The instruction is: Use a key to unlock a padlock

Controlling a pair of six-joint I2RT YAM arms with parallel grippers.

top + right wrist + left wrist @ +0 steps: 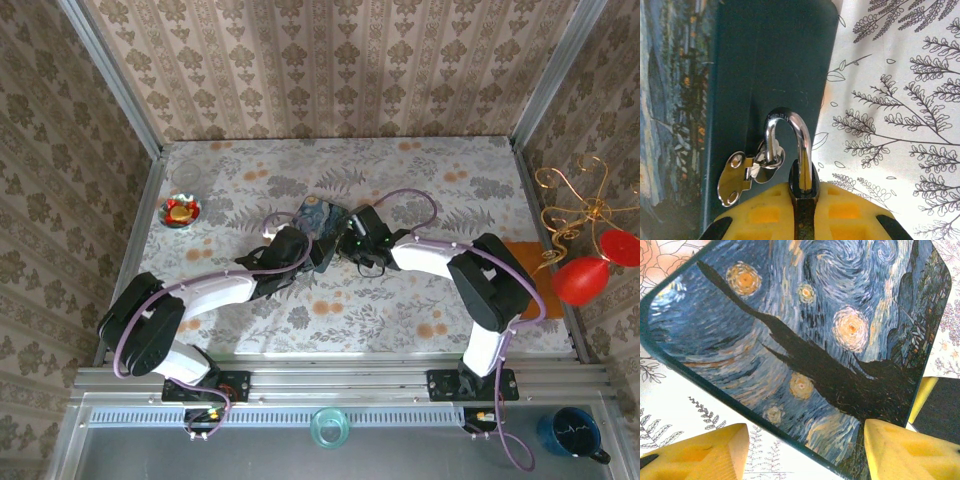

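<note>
Holding the padlock (804, 150) by its body, the right fingers (765, 210) are pinched narrow. Its shackle runs straight ahead of them, hooked through the hasp (740, 175) on the tin (765, 60) wall. The left fingers (705, 452) stand half-wide astride the tin's near edge, apparently gripping nothing. The right arm is nearer the padlock.

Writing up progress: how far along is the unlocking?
Done: the right gripper is shut on the padlock, whose shackle hangs through the hasp of the tin. In hand: the left gripper straddles the tin's corner, jaws apart. Left: fetching the key, inserting and turning it; whether the padlock is already open, I can't tell.
</note>
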